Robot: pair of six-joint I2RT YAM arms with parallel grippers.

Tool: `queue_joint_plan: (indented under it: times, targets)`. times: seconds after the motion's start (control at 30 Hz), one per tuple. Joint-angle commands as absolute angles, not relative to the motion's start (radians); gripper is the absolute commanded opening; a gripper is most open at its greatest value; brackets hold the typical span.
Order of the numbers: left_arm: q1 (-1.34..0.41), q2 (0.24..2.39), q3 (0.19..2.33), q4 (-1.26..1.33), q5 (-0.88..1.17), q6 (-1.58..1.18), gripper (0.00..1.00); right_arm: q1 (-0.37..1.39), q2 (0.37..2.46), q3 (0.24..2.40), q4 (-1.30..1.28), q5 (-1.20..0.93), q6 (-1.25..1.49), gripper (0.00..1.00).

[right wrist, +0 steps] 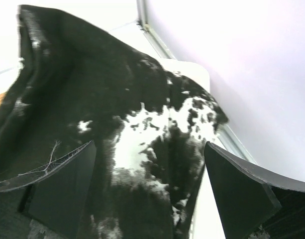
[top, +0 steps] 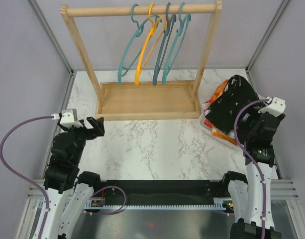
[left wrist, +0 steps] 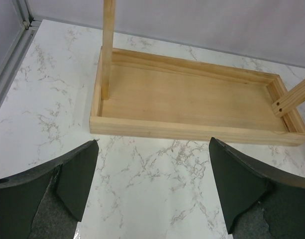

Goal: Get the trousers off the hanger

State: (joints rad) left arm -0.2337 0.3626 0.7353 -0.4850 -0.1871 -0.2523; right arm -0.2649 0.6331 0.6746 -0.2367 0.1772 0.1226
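Black cloth trousers [top: 236, 98], heaped right of light wooden hanger rack [top: 147, 115]: spread right gripper [right wrist: 148, 149] close above may snag them.

Black trousers [top: 236, 102] lie crumpled on top of a pile at the right middle of the top view. Orange trousers [top: 217, 94] with a white pattern peek out at the pile's left and lower edges. In the right wrist view the black cloth fills most of the frame. Four hangers [top: 144, 55], three teal and one orange, hang tilted at top centre.
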Motion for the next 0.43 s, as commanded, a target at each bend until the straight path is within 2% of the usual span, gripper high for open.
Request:
queue_joint_plan:
  times: [0.0, 0.4]
  targets:
    - [-0.235, 0.342, 0.721, -0.477, -0.219, -0.216, 1.00, -0.268, 0.624, 0.716, -0.262, 0.258, 0.115, 0.98]
    - [-0.235, 0.322, 0.704, -0.486, -0.222, -0.199, 1.00, -0.267, 0.601, 0.706, -0.276, 0.258, 0.115, 0.98]
